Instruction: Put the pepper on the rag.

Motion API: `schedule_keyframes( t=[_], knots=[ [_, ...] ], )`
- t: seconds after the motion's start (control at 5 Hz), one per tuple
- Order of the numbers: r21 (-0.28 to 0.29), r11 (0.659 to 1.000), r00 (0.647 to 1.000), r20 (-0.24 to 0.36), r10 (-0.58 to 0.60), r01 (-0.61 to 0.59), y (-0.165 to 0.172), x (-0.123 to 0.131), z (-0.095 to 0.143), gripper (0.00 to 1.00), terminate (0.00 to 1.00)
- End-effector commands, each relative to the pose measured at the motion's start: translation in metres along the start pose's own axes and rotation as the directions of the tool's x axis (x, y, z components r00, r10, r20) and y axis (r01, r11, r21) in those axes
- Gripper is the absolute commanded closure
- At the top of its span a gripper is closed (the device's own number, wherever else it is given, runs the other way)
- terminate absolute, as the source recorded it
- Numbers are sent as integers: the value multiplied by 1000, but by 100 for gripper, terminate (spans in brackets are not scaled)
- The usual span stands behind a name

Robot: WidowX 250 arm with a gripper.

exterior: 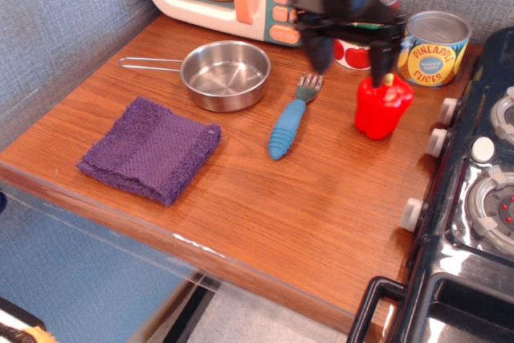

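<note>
The gripper (348,54), fingers spread, hangs by the pepper (382,107) (cans (433,47) behind), rag (150,149) near the left edge.

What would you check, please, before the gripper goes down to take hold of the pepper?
1. Jaws apart: ok. The gripper is open, its fingers spread.
2. Gripper over the pepper: not ok. One finger is at the stem, the other hangs well off to the side, above the table.
3. Pepper upright and free: ok. It stands alone, stem up.
4. Room behind the pepper: cannot tell. The pineapple can and tomato sauce can stand close behind; the gap is unclear from this view.
5. Rag bare: ok. Nothing lies on it.
6. Route to the rag: not ok. The fork lies between.
</note>
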State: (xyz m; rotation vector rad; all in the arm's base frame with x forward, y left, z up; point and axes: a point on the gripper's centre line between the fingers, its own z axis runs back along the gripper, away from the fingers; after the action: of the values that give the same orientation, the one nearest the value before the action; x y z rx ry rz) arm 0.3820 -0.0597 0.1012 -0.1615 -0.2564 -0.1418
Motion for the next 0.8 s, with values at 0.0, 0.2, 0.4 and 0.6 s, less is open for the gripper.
schedule_keyframes(
  t=[0.0, 0.2, 0.4, 0.6],
  knots=[
    [-10, 1000, 999, 45, -26, 27, -19, 19, 11, 0, 0],
    [12, 1000, 1000, -16, -2, 2, -6, 22, -12, 0, 0],
    [35, 999, 999, -33, 7, -6, -2, 23, -23, 0, 0],
    [45, 999, 1000, -25, -1, 2, -8, 24, -29, 0, 0]
  ],
)
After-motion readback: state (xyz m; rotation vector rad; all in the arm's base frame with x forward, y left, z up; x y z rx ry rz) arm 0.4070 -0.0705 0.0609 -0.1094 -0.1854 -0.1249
